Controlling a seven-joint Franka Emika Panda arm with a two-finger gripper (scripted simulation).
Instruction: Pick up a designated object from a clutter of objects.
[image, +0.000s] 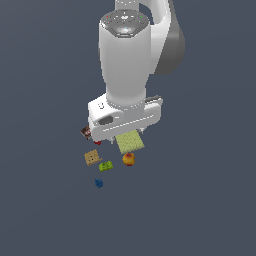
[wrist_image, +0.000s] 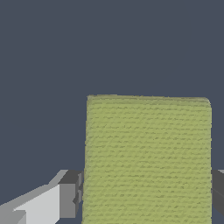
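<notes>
Pincer (wrist_image: 146, 197) position is what you should check first: in the wrist view its dark fingers (wrist_image: 70, 199) sit at either long edge of the yellow-green pad (wrist_image: 148, 159), touching it, so you can tell it is clamped. In the exterior view the pad (image: 130, 141) is held above the dark desk (image: 200, 200) under the hand, beside the orange-red ball (image: 129, 159) and near the tan box (image: 91, 157) and green block (image: 105, 166). Keep the grip on both edges, then carry the pad on so you disturb no neighbour
</notes>
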